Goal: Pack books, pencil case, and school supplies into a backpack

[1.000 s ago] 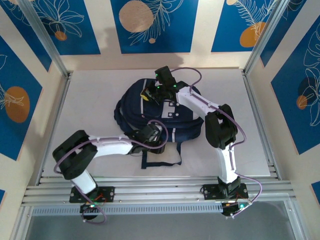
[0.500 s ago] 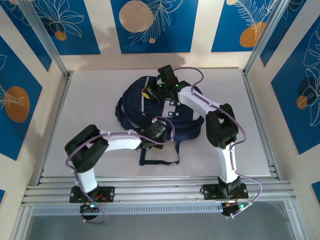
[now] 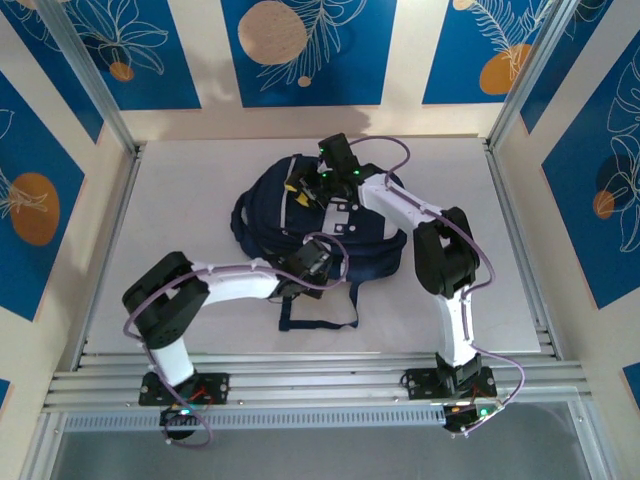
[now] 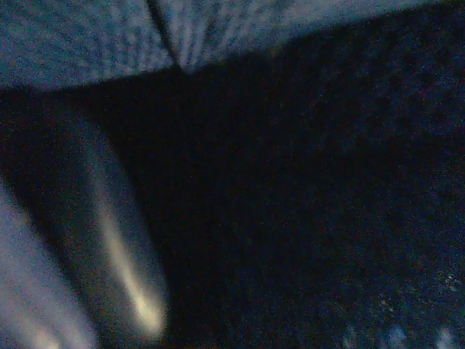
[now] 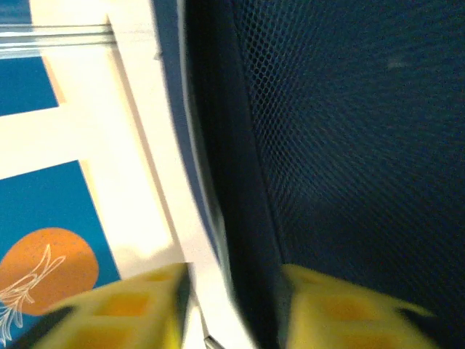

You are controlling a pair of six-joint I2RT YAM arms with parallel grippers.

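Two claws: both sit on the backpack (image 3: 335,228), one at the far edge, one at the near, so neither is far from the job.
Left claw (image 3: 305,272): at the bag's near edge, just above the straps (image 3: 320,312). It's pressed together. Its wrist view is dark blurry navy cloth right up close, so I can't tell if any fabric is actually in the pinch.
Backpack: lying flat mid-tabletop (image 3: 190,200). As far as I can make out, the long axis runs roughly left-to-right, with the top edge on the far side.
Right claw (image 3: 298,190): at that far top edge, yellow fingertips (image 5: 131,309) spread. A dark edge of the bag runs up through the gap, with mesh cloth to its right.
What it hinges on: my guess is that edge. It's already lined up between the right claw's fingers, so the right arm is nearer for grabbing it, while the left steadies the near edge.
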